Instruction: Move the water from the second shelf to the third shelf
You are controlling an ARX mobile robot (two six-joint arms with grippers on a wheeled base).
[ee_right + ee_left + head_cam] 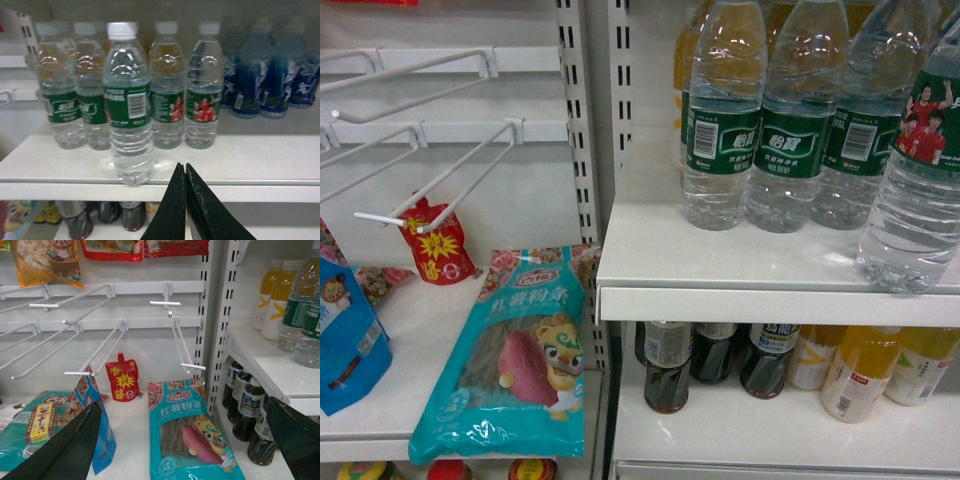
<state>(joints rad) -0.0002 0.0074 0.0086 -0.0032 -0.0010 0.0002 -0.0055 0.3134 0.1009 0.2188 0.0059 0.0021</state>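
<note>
Water point(129, 107) upright near shelf point(260, 165) edge, right gripper point(185, 172) fingers together

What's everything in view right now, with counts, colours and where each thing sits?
Water bottles: five clear with green labels in the right wrist view, upper shelf; one stands forward near the edge.
Blue bottles: at least three, right of the water.
Yellow bottles: three, lower shelf, right.
Dark bottles: four, lower shelf, left.
Teal packets: two, left bay, lying flat.
Red pouch: one, behind them.
Blue bag: one, far left.
Hooks: white, mostly bare.
Left gripper: black, open.
Right gripper: black, shut, below the shelf edge.
</note>
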